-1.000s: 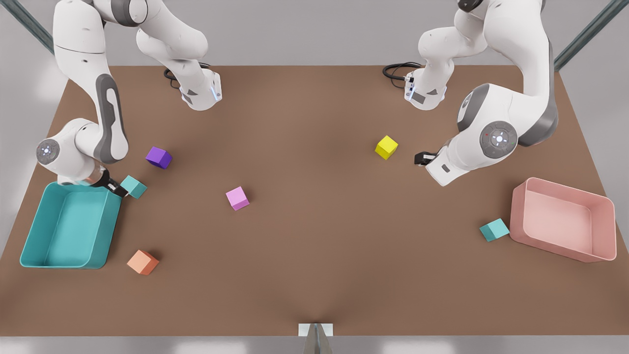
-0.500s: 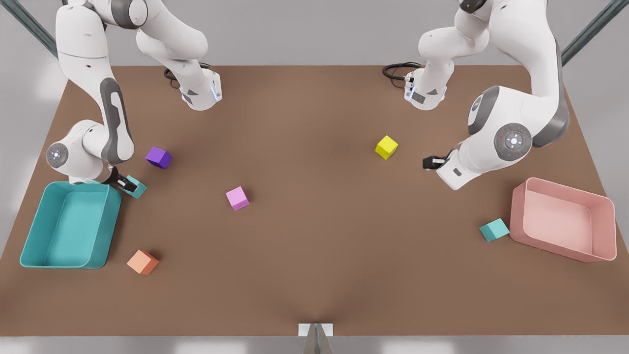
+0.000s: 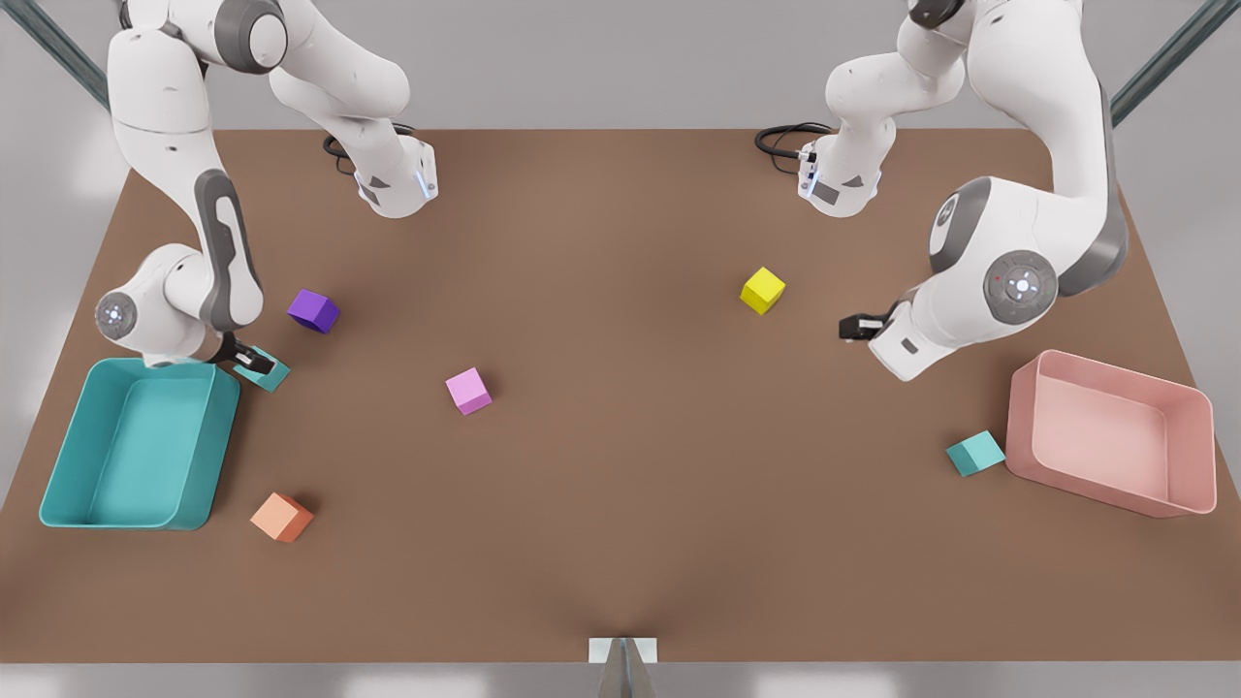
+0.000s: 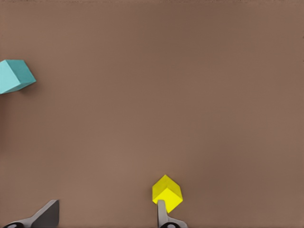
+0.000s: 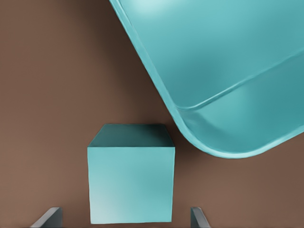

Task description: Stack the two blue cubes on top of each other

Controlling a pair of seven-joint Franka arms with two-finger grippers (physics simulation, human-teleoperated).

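Observation:
One blue cube (image 3: 272,374) lies by the teal tray's far corner at the front view's left. My right gripper (image 3: 252,364) is low over it and open. In the right wrist view its fingertips (image 5: 51,217) stand on either side of that cube (image 5: 130,183) with small gaps. The other blue cube (image 3: 975,453) rests beside the pink tray at the front view's right and also appears in the left wrist view (image 4: 14,76). My left gripper (image 3: 853,328) hovers open and empty to the right of a yellow cube (image 3: 763,290), and its fingertips (image 4: 47,216) show at that view's edge.
The teal tray (image 3: 58,465) sits close beside the right gripper, its rim (image 5: 190,114) near the cube. A pink tray (image 3: 1188,456) stands at the right. Purple (image 3: 313,310), pink (image 3: 468,391) and orange (image 3: 281,516) cubes lie on the brown table.
My right gripper has moved onto the blue cube by the teal tray and now straddles it. The left arm has drifted slightly toward the front view's right.

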